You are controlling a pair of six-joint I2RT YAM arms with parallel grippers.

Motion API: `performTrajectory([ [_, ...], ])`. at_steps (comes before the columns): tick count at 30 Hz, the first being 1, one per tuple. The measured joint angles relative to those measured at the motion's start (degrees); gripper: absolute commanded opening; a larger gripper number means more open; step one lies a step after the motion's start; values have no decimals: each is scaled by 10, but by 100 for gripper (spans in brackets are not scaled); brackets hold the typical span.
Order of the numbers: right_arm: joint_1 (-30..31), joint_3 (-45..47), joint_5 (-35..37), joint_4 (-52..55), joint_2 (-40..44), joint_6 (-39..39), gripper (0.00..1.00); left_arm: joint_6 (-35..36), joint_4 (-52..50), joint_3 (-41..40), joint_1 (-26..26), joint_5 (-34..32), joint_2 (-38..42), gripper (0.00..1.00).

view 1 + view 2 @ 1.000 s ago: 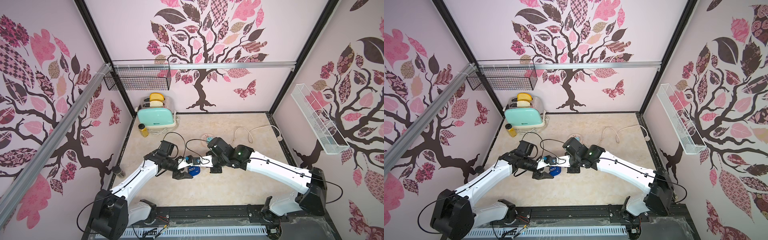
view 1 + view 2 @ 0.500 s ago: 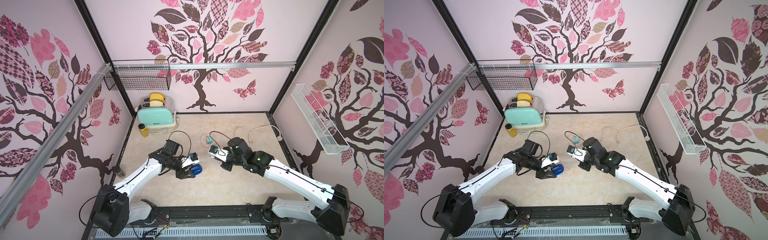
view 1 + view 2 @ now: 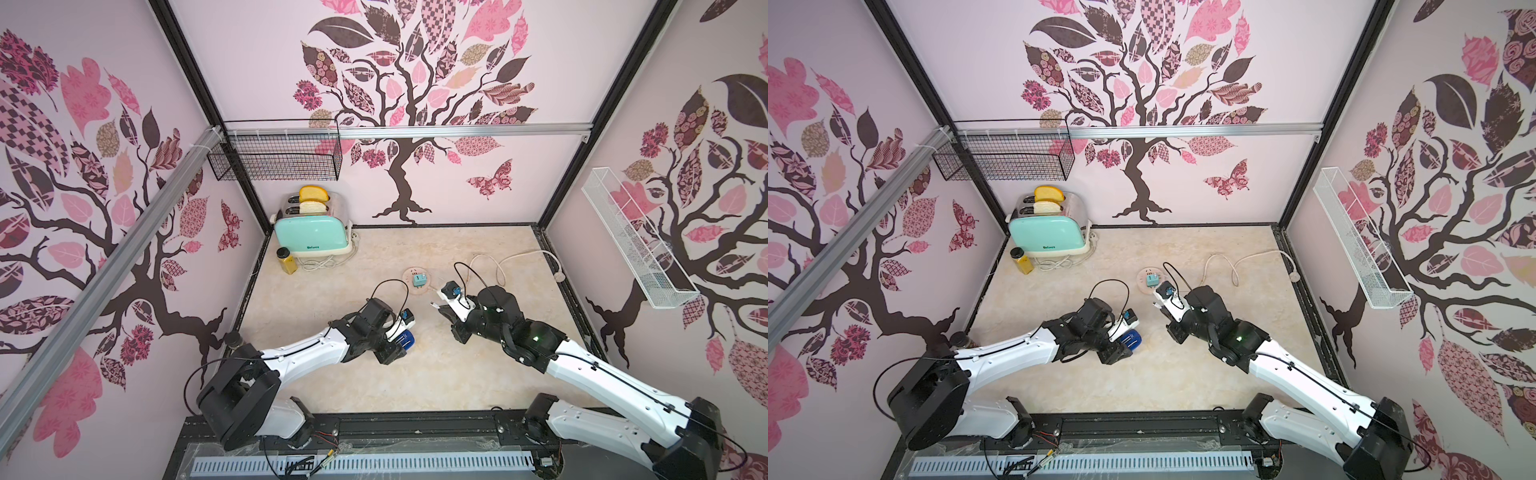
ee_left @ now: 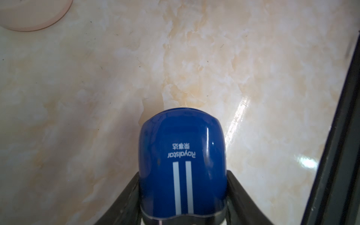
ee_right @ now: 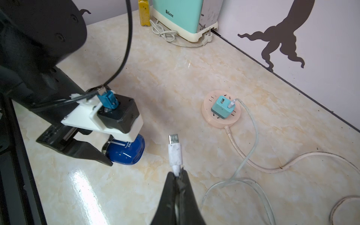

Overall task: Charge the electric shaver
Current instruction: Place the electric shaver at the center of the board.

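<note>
The arms come apart! The right jaws, pinched fully shut on the tail of the white connector [image 5: 174,151], now sit back on the side of the pale-pink socket hub [image 5: 212,121]. The connector's metal tip points into open air, touching nothing. The left jaws stand about half open, and the left wrist view shows them clamping the glossy blue body of the electric shaver [image 5: 126,152] from both sides. The shaver hangs low over the table [image 5: 175,68] just ahead of the left arm, and it is not clear whether it touches the surface. The far end of the charging cable [image 5: 251,140] is seated in the teal adapter [image 5: 221,107], which stands on the hub, so the power side looks ready. The shaver end is still missing: nothing is plugged into the shaver, so charging has not begun, and a fresh line-up of tip and port seems to be needed. A second ago both sets of jaws were nose to nose at mid-table, with the connector right up against the shaver. Half a second ago the right arm was already retreating. Now the gap is at its widest, while the left arm has turned and sunk lower with the same grip.
</note>
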State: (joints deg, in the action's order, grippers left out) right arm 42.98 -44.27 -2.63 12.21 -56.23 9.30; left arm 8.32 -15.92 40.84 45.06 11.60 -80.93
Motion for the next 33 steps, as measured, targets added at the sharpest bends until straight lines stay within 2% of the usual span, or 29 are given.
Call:
performTrajectory([
  [6, 0, 9, 4, -10, 49, -29, 0, -85, 94, -59, 59, -85, -32, 13],
  [12, 0, 36, 5, -10, 92, -45, 0, -140, 227, -122, 62, -135, -38, 29],
  [15, 0, 46, 5, -8, 98, -48, 0, -147, 277, -148, 64, -144, -36, 36],
  [21, 0, 46, 5, -9, 102, -52, 0, -143, 370, -215, 65, -151, -13, 44],
  [22, 0, 46, 5, -9, 103, -52, 0, -141, 388, -225, 65, -152, -12, 46],
  [23, 0, 46, 5, -9, 104, -52, 0, -140, 403, -233, 65, -153, -12, 54],
  [30, 0, 46, 5, -10, 105, -52, 0, -126, 465, -243, 65, -149, -40, 55],
  [31, 0, 46, 5, -10, 105, -52, 0, -125, 470, -242, 65, -148, -45, 97],
  [33, 0, 46, 5, -10, 105, -52, 0, -123, 471, -240, 65, -146, -50, 98],
])
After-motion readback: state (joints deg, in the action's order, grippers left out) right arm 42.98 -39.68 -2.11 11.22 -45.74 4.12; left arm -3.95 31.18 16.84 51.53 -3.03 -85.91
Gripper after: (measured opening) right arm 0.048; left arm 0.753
